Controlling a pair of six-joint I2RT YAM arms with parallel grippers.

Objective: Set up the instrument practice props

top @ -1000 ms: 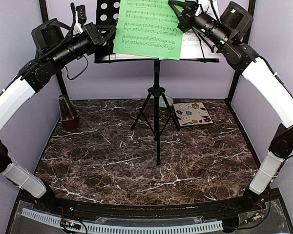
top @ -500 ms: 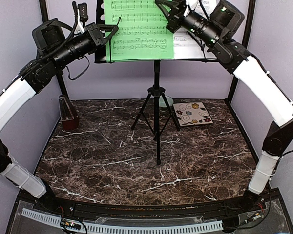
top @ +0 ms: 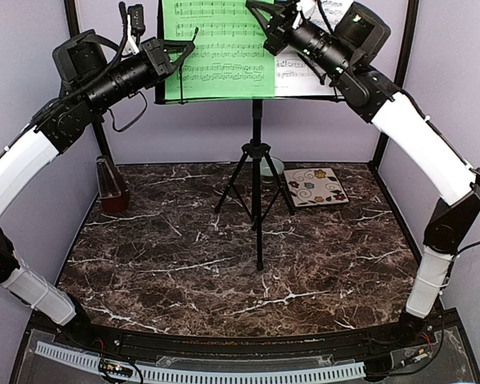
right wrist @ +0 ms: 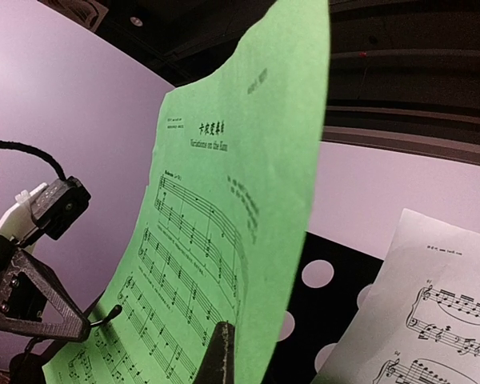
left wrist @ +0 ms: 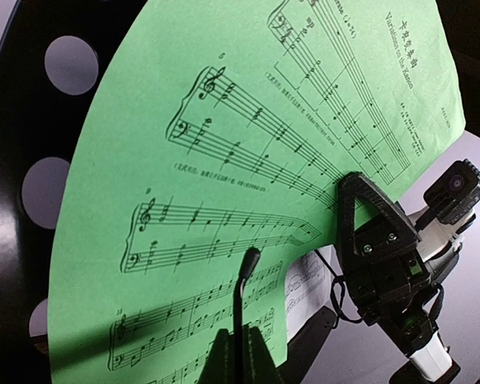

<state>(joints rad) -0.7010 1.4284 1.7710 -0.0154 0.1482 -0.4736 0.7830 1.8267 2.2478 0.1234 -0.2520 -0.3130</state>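
The black music stand stands at the back centre, its perforated desk near the top edge. My right gripper is shut on the upper right edge of the green sheet, which hangs curved in front of the desk; it also shows in the right wrist view. My left gripper is shut on the stand's thin page-retainer wire, in front of the green sheet. The white sheet rests on the desk's right half. The red-brown metronome stands at the table's left edge.
A pale green bowl sits behind the tripod legs. A cream tile with a swirl pattern lies at the back right. Purple walls and black frame posts close in the marble table at the back and sides.
My right gripper has carried the green sheet left across the stand's desk, uncovering more of the white sheet. The left arm has stayed put.
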